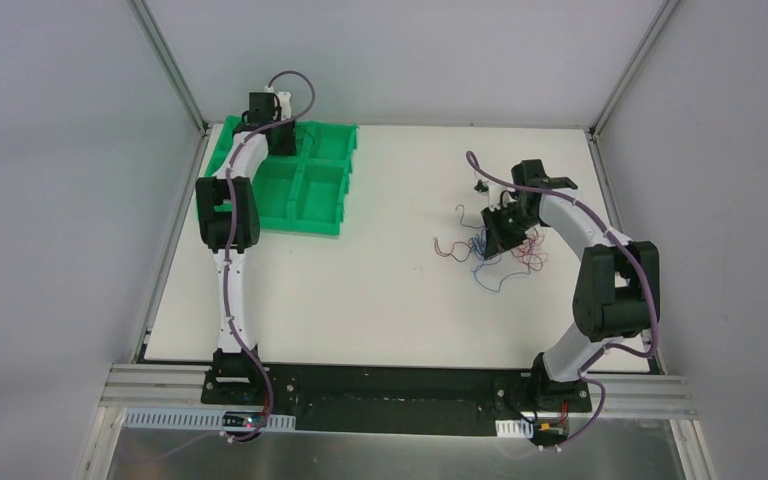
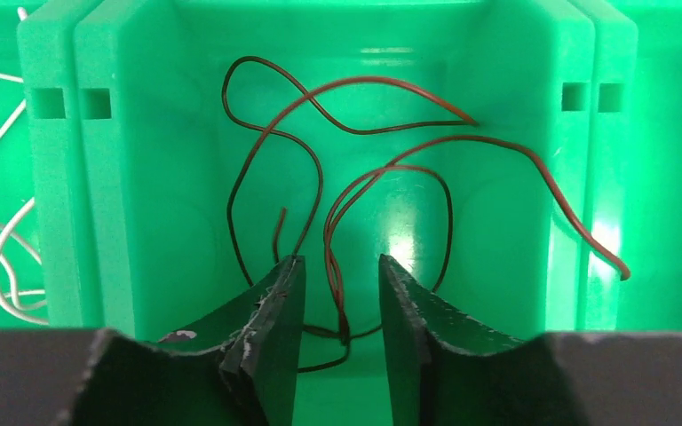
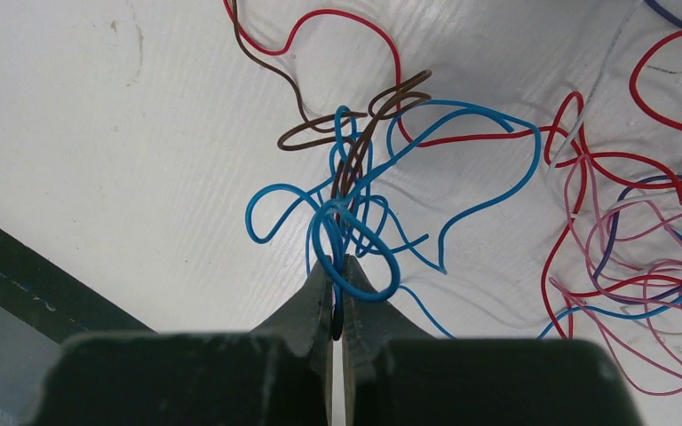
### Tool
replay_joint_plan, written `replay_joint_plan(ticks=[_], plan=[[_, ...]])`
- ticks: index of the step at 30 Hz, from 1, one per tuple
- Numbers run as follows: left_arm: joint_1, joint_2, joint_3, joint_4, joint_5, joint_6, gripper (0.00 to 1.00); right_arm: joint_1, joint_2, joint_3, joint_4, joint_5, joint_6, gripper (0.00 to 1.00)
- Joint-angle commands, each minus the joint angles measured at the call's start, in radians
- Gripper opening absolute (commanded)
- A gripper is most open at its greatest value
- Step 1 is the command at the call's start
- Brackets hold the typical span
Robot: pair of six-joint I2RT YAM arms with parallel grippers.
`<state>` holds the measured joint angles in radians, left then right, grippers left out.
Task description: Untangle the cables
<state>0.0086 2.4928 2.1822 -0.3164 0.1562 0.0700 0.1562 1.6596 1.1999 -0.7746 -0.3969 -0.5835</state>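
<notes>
Tool left released | tool right clenched on blue cable | cables overhead indistinct

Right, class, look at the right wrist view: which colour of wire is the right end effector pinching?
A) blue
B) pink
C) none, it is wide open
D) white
A: the right end effector has its fingers pressed together on a loop of blue wire at the near edge of the tangle.
</notes>
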Motion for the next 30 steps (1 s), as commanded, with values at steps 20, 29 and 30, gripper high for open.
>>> replay_joint_plan(ticks=[20, 29, 30], plan=[[0.045, -0.506, -0.098, -0.03, 0.478, -0.095, 0.66, 0.009, -0.141, 0.021, 0.053, -0.195, 0.09, 0.0], [-0.237, -0.84, -0.688, 0.099, 0.881, 0.102, 0.95, 0.107, -0.219, 0.063, 0.159, -0.368, 0.2, 0.0], [-0.27, -0.864, -0.736, 0.155, 0.882, 0.08, 0.95, 0.121, -0.226, 0.07, 0.172, -0.378, 0.213, 0.0]])
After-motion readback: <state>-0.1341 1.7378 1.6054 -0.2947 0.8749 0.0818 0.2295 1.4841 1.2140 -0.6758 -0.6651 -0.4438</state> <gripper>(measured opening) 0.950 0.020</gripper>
